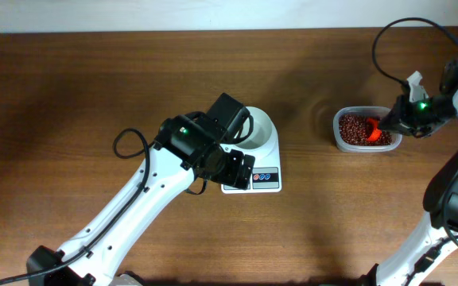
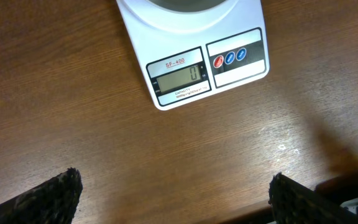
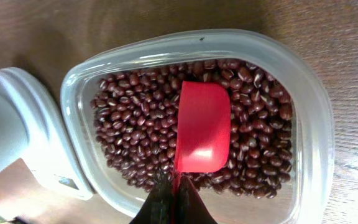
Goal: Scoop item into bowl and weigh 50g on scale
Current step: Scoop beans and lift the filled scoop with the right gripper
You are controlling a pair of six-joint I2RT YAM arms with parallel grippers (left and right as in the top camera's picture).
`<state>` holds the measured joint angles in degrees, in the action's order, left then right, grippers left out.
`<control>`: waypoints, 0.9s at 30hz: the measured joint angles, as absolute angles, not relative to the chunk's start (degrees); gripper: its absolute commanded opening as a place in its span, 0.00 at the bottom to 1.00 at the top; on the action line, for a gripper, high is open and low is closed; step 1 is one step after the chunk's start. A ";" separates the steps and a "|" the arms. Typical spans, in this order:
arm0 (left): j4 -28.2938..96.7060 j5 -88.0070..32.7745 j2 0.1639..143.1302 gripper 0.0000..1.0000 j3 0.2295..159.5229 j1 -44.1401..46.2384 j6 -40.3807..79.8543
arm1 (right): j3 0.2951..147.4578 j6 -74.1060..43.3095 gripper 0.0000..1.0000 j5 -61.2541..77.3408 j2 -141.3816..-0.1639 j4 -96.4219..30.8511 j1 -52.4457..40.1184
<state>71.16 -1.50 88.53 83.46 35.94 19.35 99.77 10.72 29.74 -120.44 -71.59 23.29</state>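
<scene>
Nearest the lens in the right wrist view, the right hand [image 3: 176, 186] is seen closed narrowly on the thin handle of a red plastic scoop [image 3: 202, 127]. The scoop rests on the small dark red-brown beans [image 3: 135, 130] inside a clear rounded-rectangular plastic tub [image 3: 316, 143]. No beans are visible on the scoop's upturned face.

The left hand [image 2: 173, 202] is spread wide and holds nothing, well above the surface by the small white rectangular digital scale [image 2: 185, 68]. A zero is shown on the scale's display. The small round white bowl [image 1: 262, 125] stands on the scale; its inside is partly hidden by the left arm, and no beans can be made out in it.

Several failures are judged possible:
- The tub is not held, so it could be pushed along when the scoop is driven in.
- With so slim a pinch, the handle could twist and beans be tipped out.
- The tub and the scale are well apart, so a long carry is needed and grains could be shed.
- The left arm lies over part of the bowl, so a collision is conceivable.
- A full scoop emptied at once could overshoot the target.

The dark brown wood-grain surface [image 2: 73, 124] is marked by a few pale scuffs. A light strip [image 1: 173, 14] is seen along its far edge, and little else of the room is shown.
</scene>
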 measured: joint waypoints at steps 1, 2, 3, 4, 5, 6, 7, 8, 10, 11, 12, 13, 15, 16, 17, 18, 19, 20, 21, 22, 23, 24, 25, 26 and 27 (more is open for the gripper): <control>71.16 -1.52 88.53 0.99 83.46 35.94 19.35 | 99.74 10.83 0.04 30.96 -120.44 -71.77 23.99; 71.16 -1.52 88.53 0.99 83.46 35.94 19.35 | 99.72 10.92 0.04 32.12 -120.44 -71.94 24.77; 71.16 -1.52 88.53 0.99 83.46 35.94 19.35 | 99.72 11.03 0.04 33.65 -120.44 -72.25 26.09; 71.16 -1.52 88.53 0.99 83.48 35.94 19.35 | 99.72 11.38 0.04 34.87 -120.44 -72.62 27.09; 71.16 -1.50 88.53 0.99 83.46 35.94 19.35 | 99.72 12.53 0.04 37.21 -120.46 -73.28 28.60; 71.16 -1.50 88.53 0.99 83.46 35.94 19.35 | 99.72 13.02 0.04 38.26 -120.46 -73.54 29.39; 71.13 -1.52 88.53 0.99 83.46 35.94 19.35 | 99.72 13.93 0.04 40.23 -120.46 -73.71 30.76; 71.16 -1.52 88.53 0.99 83.46 35.94 19.35 | 99.72 14.24 0.04 40.99 -120.46 -73.80 31.59; 71.16 -1.50 88.53 0.99 83.46 35.94 19.35 | 99.72 14.87 0.04 42.35 -120.46 -73.91 33.06; 71.16 -1.50 88.53 0.99 83.46 35.94 19.35 | 99.72 15.07 0.04 43.00 -120.46 -73.95 33.61; 71.16 -1.52 88.53 0.99 83.46 35.94 19.35 | 99.72 15.22 0.04 43.90 -120.46 -74.13 34.17; 71.16 -1.50 88.53 0.99 83.46 35.94 19.35 | 99.72 15.22 0.04 44.62 -120.46 -74.32 34.46; 71.16 -1.50 88.53 0.99 83.46 35.94 19.35 | 99.72 15.25 0.04 45.63 -120.46 -74.85 34.59; 71.16 -1.52 88.53 0.99 83.46 35.94 19.35 | 99.72 15.27 0.04 46.15 -120.46 -75.31 34.59; 71.16 -1.50 88.53 0.99 83.46 35.94 19.35 | 99.72 15.29 0.04 46.72 -120.46 -75.68 34.59; 71.16 -1.52 88.53 0.99 83.46 35.94 19.35 | 99.72 15.31 0.04 47.57 -120.46 -76.05 34.59; 71.16 -1.50 88.53 0.99 83.46 35.94 19.35 | 99.72 15.29 0.04 48.45 -120.46 -76.23 34.59; 71.16 -1.52 88.53 0.99 83.46 35.94 19.35 | 99.72 15.31 0.04 49.65 -120.46 -76.34 34.74; 71.16 -1.52 88.53 0.99 83.46 35.94 19.35 | 99.72 15.33 0.04 50.63 -120.46 -76.60 34.81; 71.16 -1.50 88.53 0.99 83.46 35.94 19.35 | 99.72 15.27 0.04 51.31 -120.46 -76.93 34.87; 71.16 -1.50 88.53 0.99 83.46 35.94 19.35 | 99.72 15.31 0.04 52.05 -120.46 -77.34 35.07; 71.16 -1.52 88.53 0.99 83.46 35.94 19.35 | 99.72 15.38 0.04 52.64 -120.46 -77.71 35.24; 71.16 -1.50 88.53 0.99 83.46 35.94 19.35 | 99.72 15.38 0.04 53.12 -120.46 -77.95 35.42; 71.16 -1.52 88.53 0.99 83.46 35.94 19.35 | 99.72 15.44 0.04 53.47 -120.46 -78.22 35.53; 71.16 -1.50 88.53 0.99 83.46 35.94 19.35 | 99.72 15.59 0.04 54.13 -120.46 -78.89 35.73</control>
